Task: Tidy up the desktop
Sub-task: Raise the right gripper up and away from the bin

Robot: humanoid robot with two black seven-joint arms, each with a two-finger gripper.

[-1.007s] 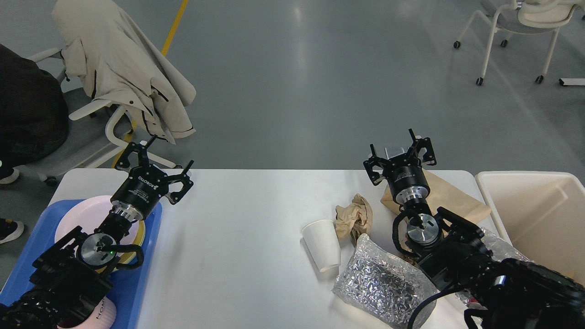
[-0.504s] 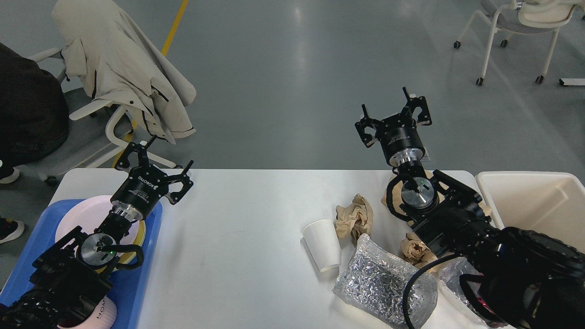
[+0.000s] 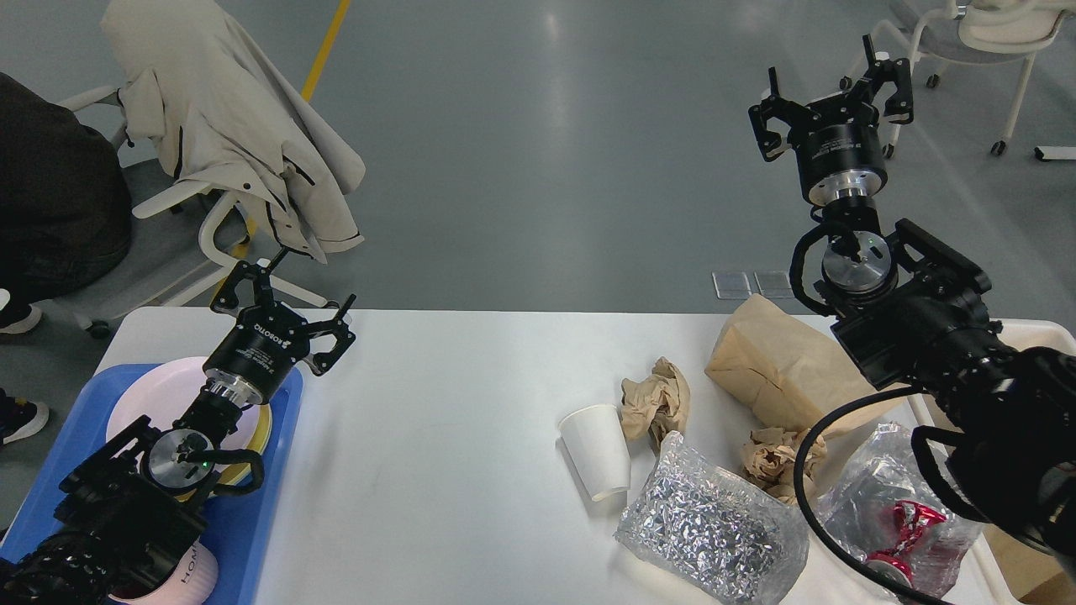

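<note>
Both grippers hanging w/ fingers apart & empty, left gripper (image 3: 284,294) over worktop (image 3: 437,437) edge, right gripper (image 3: 830,88) well beyond it; cup (image 3: 597,449), paper wads (image 3: 656,399), brown bag (image 3: 782,365), foil pouch (image 3: 710,525) lying below/nearer, awaiting tidying.

White, blue, tan and crinkled silver on a pale table

The smooth matte white desktop (image 3: 437,437) carries a bright blue plastic tray (image 3: 256,504) with a pale pink round plate (image 3: 155,395) over a yellow rim. A plain white paper cup (image 3: 597,449), two tan crumpled paper wads (image 3: 656,402) (image 3: 773,454), and a light-brown paper parcel (image 3: 777,365) sit by a glittering silver crinkled foil bag (image 3: 710,525); a clear bag shows something red (image 3: 904,525). Both metal grippers (image 3: 284,301) (image 3: 832,92) are black, with silver collars.
</note>
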